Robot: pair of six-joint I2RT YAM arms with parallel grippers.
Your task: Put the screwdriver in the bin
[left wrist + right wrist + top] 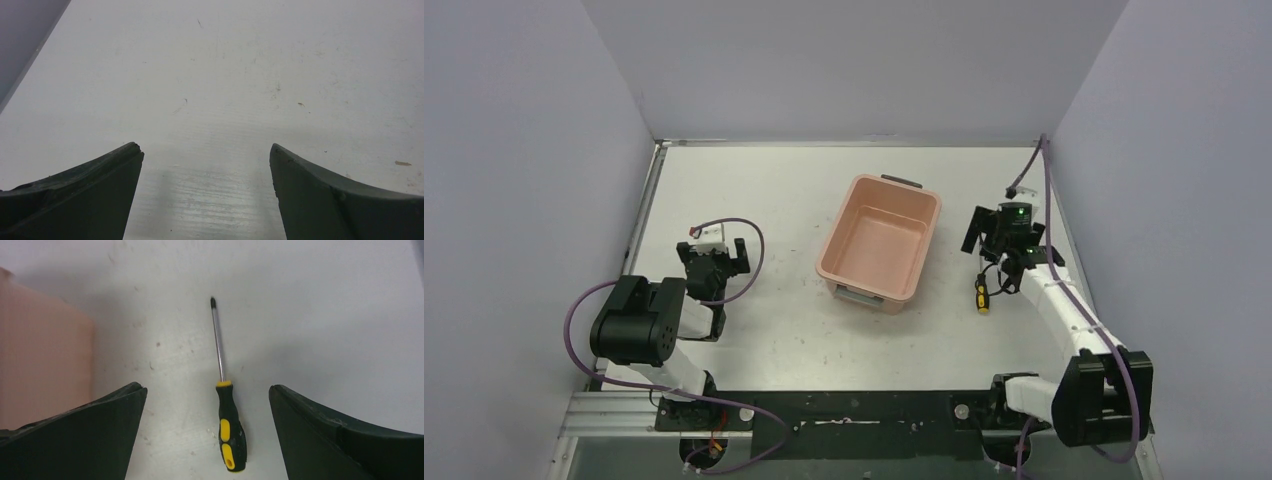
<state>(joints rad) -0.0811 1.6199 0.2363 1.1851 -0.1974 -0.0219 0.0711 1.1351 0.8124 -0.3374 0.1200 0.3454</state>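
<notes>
- Right wrist view gives the closest detail: the right pincer is spread wide and grips nothing. The screwdriver lies flat on the tabletop between its fingers, touching neither, handle nearest and tip pointing away
- At the left edge of that view is a blurred pink wall of the bin, apart from the screwdriver
- Left wrist view: the left pincer is just as wide, also with nothing in it, over scuffed white surface
- Only the top view shows the layout: the screwdriver lies outside the bin, just right of its near corner, and the left pincer is well to the left
- The tabletop is white and specked, with pale grey walls on three sides
</notes>
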